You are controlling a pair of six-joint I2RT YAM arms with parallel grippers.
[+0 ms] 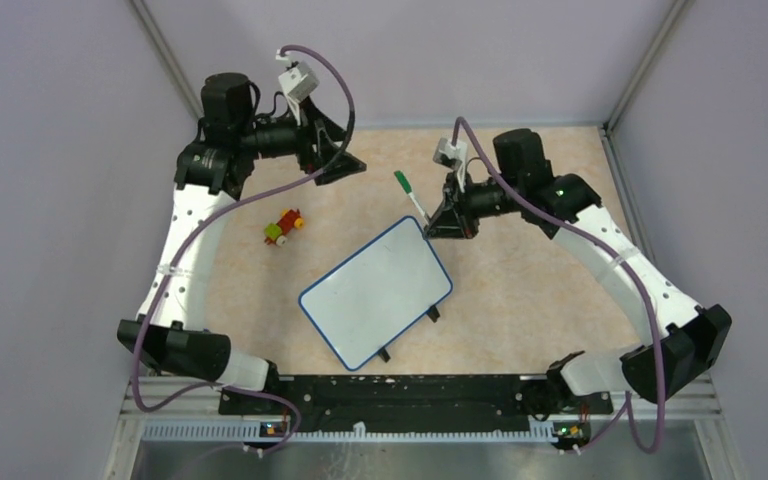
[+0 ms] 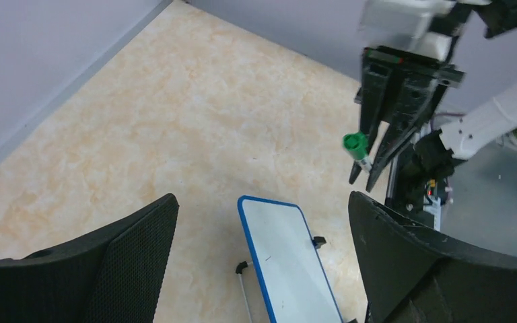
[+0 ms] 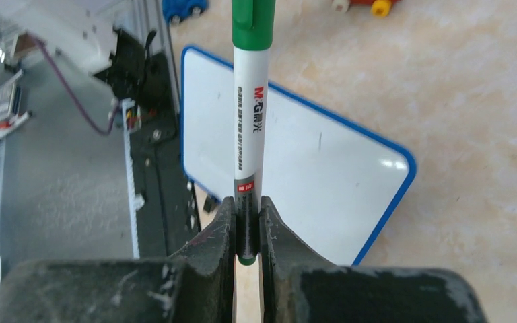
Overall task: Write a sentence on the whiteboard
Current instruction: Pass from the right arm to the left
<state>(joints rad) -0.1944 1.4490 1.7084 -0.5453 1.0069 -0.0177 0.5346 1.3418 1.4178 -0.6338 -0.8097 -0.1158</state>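
Whiteboard (image 1: 375, 292), small and rectangular with a thin blue rim and rounded corners, lies flat on the beige marbled tabletop (image 1: 520, 280) near the table's centre, slightly toward 6 o'clock in the top view. Its long axis runs from about 8 to 2 o'clock. Two small black clip feet (image 1: 433, 315) stick out from the long edge that faces 5 o'clock. Its face looks plain white apart from one tiny dark stroke, which shows best in the right wrist view. Just past its far corner, at 1 o'clock, the right gripper (image 1: 432, 222) has its fingers clamped on the tail end of a white-barrelled, green-capped marker pen (image 1: 410, 195). The cap is on and points away toward 11 o'clock. The pen does not touch the table. At 10 o'clock from the whiteboard, apart from it, sits a small red, yellow and green toy (image 1: 283, 227). Farther off, at about 11 o'clock, the left gripper (image 2: 262, 200) has its fingers spread wide with nothing between them. Nothing lies on the board or crosses it. The printing on the pen barrel reads "M&G 晨光", and the right wrist view cuts off the cap's top and a blue object at its upper edge. Counted: one whiteboard, two clip feet, one marker pen, one toy, two grippers.
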